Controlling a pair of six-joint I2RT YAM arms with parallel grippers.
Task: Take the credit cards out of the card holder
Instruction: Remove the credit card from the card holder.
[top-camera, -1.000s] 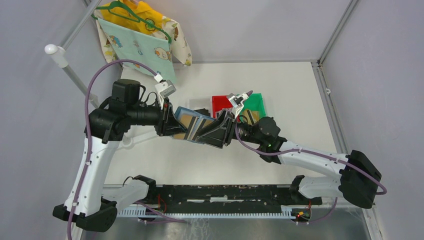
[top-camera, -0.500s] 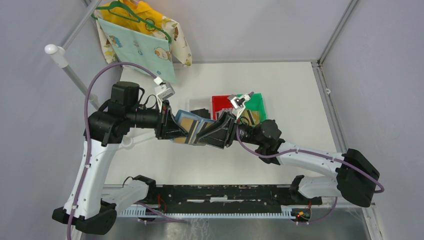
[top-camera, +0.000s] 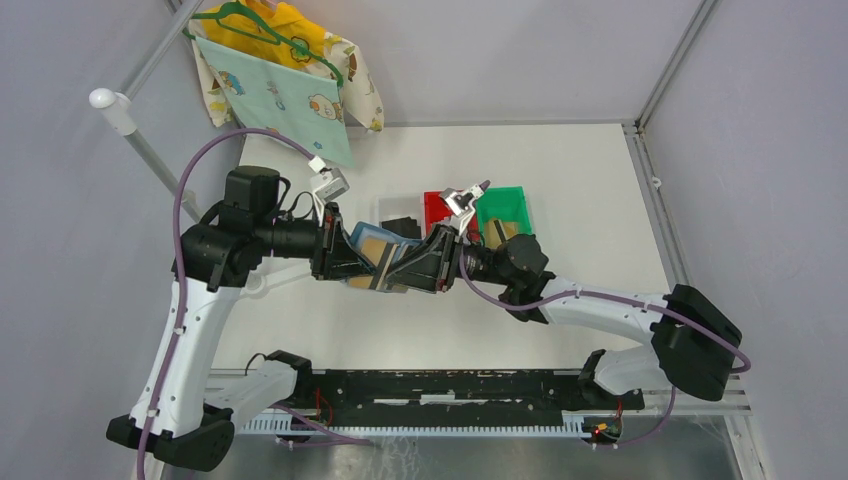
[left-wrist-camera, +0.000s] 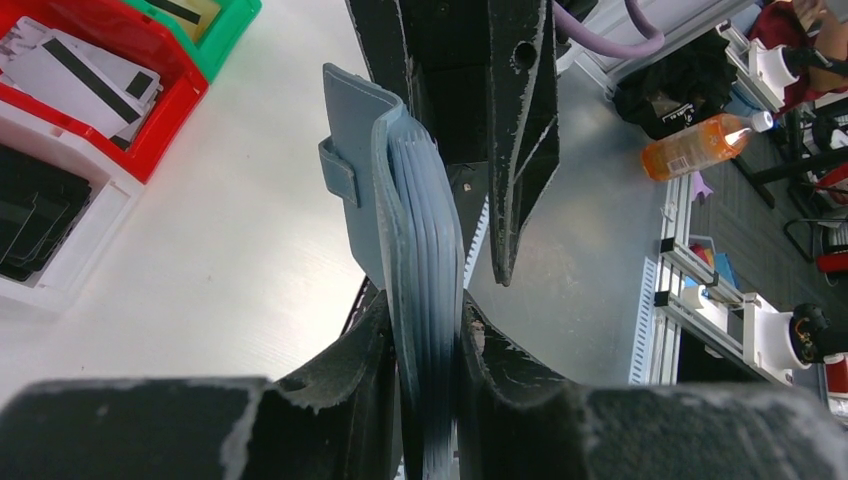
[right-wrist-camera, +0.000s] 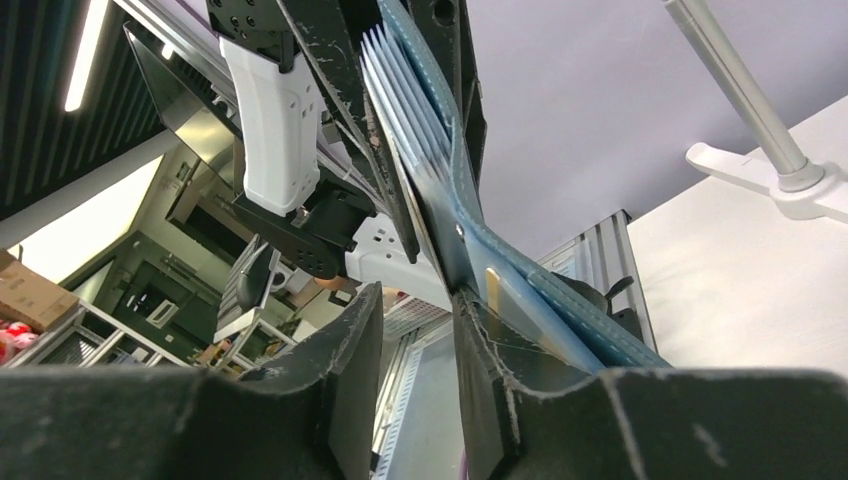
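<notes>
1. The left claw is shut narrow on the card holder. Its two fingers pinch one end of the slate-blue stack, so the pocket leaves fan out beyond its tips.
2. The holder hangs clear of the tabletop, between the two arms. This probably steadies it and offers its free end to the other arm.
3. The right claw faces the left claw almost tip to tip. Its fingers stand partly apart with a clear gap between them, and the fanned leaves rise just past its tips.
4. One blue flap runs down along a right fingertip. A thin tan sliver shows there, perhaps a card edge, but it is too slim to be sure. I cannot tell whether anything is pinched yet.
5. Three bins sit touching in a row, off to the side of the left claw and below it:
   - The white bin holds black cards.
   - The red bin holds striped white-grey cards.
   - The green bin is next to it.
   The cards seem sorted by colour.
6. My judgement is that the right claw must close on a single card edge and draw it straight out along the pocket. The left grip must hold firm against that pull.
</notes>
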